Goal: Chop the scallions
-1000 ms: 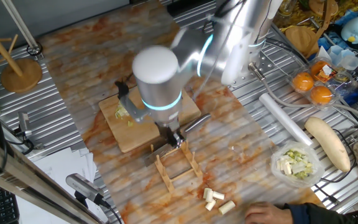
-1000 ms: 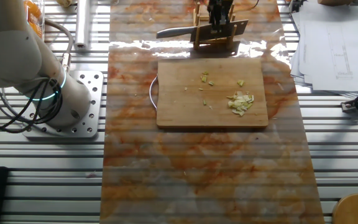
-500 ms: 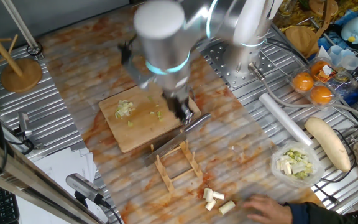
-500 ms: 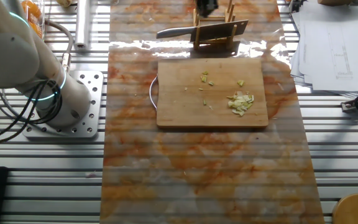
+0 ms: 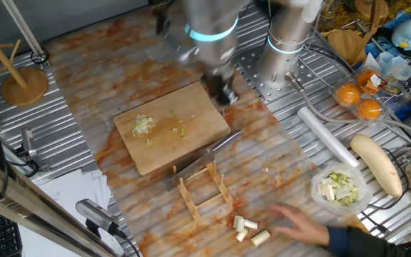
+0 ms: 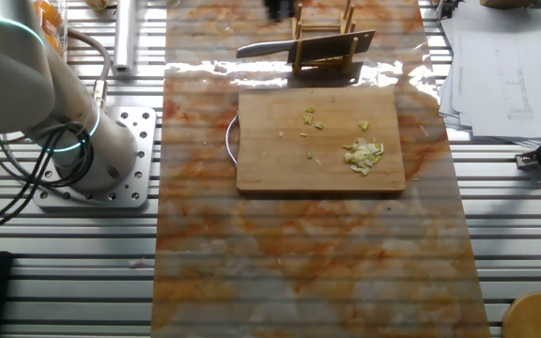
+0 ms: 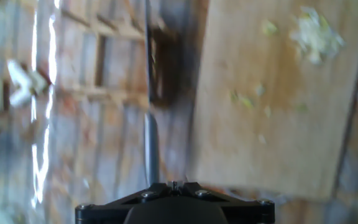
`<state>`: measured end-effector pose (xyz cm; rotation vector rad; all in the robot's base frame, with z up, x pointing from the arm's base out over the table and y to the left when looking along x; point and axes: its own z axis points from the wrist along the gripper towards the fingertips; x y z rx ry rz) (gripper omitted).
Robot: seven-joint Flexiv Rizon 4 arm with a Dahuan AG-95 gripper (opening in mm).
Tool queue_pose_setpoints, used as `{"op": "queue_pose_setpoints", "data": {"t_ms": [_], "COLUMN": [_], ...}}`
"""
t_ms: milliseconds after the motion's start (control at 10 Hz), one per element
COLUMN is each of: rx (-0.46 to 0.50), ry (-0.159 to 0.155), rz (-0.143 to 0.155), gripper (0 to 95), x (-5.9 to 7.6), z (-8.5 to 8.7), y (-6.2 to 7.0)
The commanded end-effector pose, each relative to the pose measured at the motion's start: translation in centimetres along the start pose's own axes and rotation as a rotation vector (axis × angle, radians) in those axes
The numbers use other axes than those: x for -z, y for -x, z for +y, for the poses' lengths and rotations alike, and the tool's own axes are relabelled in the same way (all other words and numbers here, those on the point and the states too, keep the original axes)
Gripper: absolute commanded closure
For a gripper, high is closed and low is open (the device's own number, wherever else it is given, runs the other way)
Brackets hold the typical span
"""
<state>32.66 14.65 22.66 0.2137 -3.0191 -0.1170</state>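
Observation:
Chopped scallions (image 5: 143,125) lie as pale green slivers on the wooden cutting board (image 5: 191,107), also seen as scallions (image 6: 363,155) on the board (image 6: 280,169) and as blurred scallions (image 7: 316,36). Uncut scallion stubs (image 5: 250,230) lie in front of the wooden rack (image 5: 204,189). The knife (image 5: 207,152) rests across the rack, also seen as the knife (image 6: 303,47) and the knife (image 7: 149,124). My gripper (image 5: 223,93) hangs blurred above the board's far corner, away from the knife, and the gripper (image 7: 173,183) looks shut on nothing.
A person's hand (image 5: 312,225) reaches in at the front right beside the stubs. A bowl (image 5: 318,196) of chopped pieces, a long cream root (image 5: 377,163), a white roll (image 5: 327,135) and oranges (image 5: 359,100) sit on the right. A wooden stand (image 5: 23,82) is at the left.
My arm has risen and pulled back from the rack toward the table's far side, leaving the knife on the rack. The person's hand has slid left toward the stubs.

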Motion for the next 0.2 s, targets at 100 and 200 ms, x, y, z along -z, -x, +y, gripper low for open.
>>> {"op": "queue_pose_setpoints", "data": {"t_ms": [100,200], "rx": [0.007,0.015], "ry": [0.001,0.005], "rz": [0.001,-0.001], "gripper": [95.0,95.0], "x": [-0.32,-0.4], "z": [-0.08,-0.08], "y": [-0.56,-0.7]}}
